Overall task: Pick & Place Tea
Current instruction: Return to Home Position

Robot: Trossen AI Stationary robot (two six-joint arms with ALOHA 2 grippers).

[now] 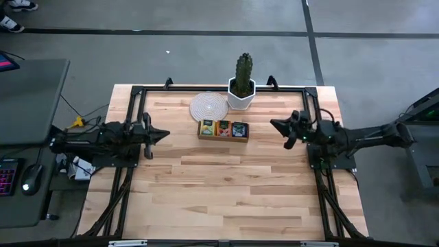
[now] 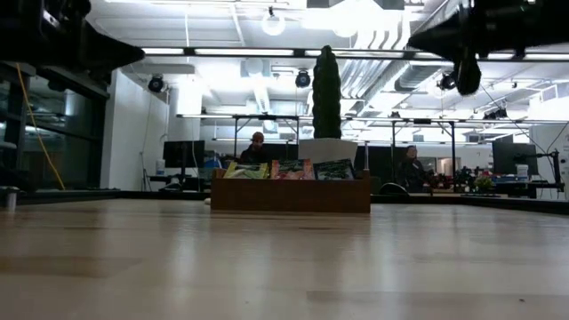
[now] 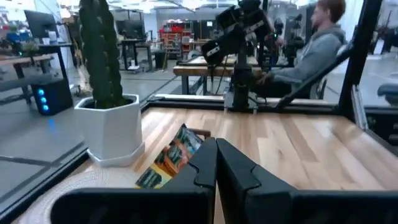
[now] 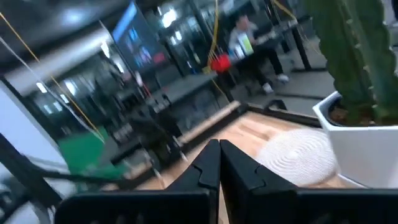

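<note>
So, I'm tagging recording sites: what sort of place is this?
Probably an open-plan robotics lab or workshop: exposed ceiling ducts, desks with monitors, and a seated person beyond the wooden table.

Small flat square tea-bag packets (image 1: 223, 128) sorted by colour and standing in a brown three-compartment wooden tray (image 1: 223, 139).

The yellow packets (image 1: 206, 128) fill the compartment on the left arm's side, the orange-red packets (image 1: 223, 128) the middle one, and the dark blue-black packets (image 1: 239, 129) the one on the right arm's side. Each group stands on edge, packed face to face, with small printed labels showing. In the low view their top edges rise just above the tray's front wall, and in the left wrist view the packets lean at a tilt. How many are in each group cannot be counted. No packet lies loose outside the tray.
</note>
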